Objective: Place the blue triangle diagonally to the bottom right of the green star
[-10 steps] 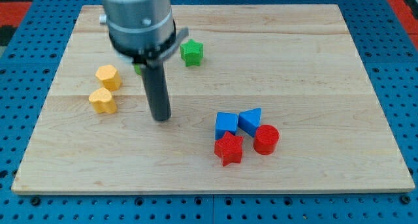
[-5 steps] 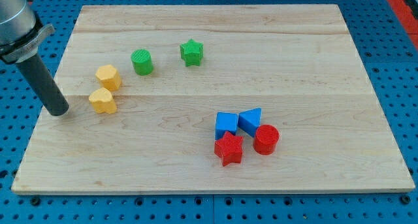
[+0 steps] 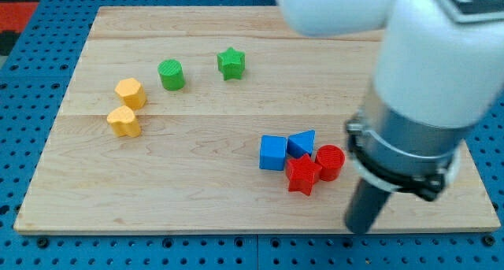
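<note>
Wooden board [image 3: 236,183], blue triangle [image 3: 302,143] up-left of my tip [image 3: 359,229], no gripper fitted

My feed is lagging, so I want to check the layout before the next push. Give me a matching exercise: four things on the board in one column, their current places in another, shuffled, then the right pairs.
Things:
1. green star block
2. blue triangle block
3. red star block
4. my tip

Places:
A. near the board's bottom edge, to the view's right of the red and blue cluster
B. between the blue cube and the red cylinder
C. upper board, to the view's right of the green cylinder
D. just below the blue triangle, at the cluster's bottom

Pairs: 1-C, 2-B, 3-D, 4-A
</note>
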Controlling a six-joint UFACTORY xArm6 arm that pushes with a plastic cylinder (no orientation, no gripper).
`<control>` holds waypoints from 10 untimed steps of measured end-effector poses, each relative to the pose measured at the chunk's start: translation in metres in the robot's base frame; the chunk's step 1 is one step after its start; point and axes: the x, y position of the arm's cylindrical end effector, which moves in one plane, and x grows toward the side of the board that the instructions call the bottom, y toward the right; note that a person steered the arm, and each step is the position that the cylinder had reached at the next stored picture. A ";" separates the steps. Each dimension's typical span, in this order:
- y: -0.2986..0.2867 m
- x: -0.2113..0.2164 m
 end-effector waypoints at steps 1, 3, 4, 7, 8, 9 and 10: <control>0.005 -0.011; -0.044 -0.041; -0.091 -0.041; -0.186 -0.052; -0.176 -0.052; -0.167 -0.033; -0.101 -0.007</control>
